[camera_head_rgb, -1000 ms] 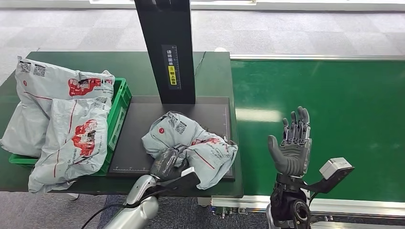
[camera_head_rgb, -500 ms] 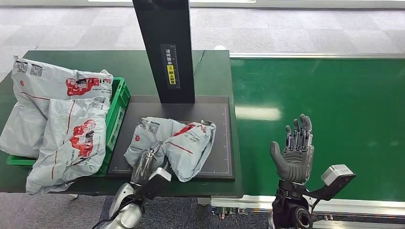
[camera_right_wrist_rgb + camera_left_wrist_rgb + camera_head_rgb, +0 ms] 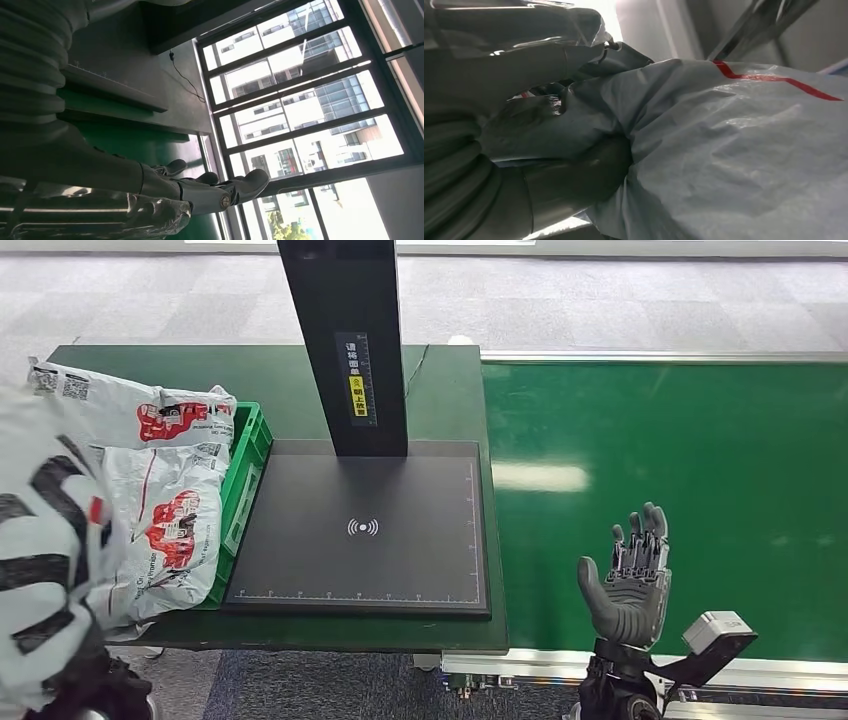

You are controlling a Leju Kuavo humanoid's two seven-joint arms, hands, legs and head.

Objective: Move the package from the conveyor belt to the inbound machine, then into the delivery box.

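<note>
So the crumpled grey plastic mailer package (image 3: 734,150) with the red stripe was sitting on the black scan pad (image 3: 362,530) of the inbound machine half a second ago, and now the pad is bare, just the little wireless icon showing. The left hand (image 3: 549,145) has lifted it off and swung it out to the left. In the head view the package is a big blurry grey-and-dark shape right up near the camera at the left edge, and the wrist view shows the fingers (image 3: 589,160) wrapped tight into a bunched fold of the plastic.

My read: the scan step is done and this is the carry toward the green plastic delivery box (image 3: 245,470), which already has two similar grey mailers (image 3: 150,500) piled in and spilling over the rim. Not much room there, so the drop could end up on top of the heap.

The right hand (image 3: 630,575) hovers over the green conveyor belt (image 3: 700,460), fingers up and spread, holding nothing.

Everything sits on a dark green worktop (image 3: 440,390), with the machine's black post (image 3: 345,340) standing behind the pad. Grey carpet tiles beyond, and big windows with buildings outside in the right wrist view.
</note>
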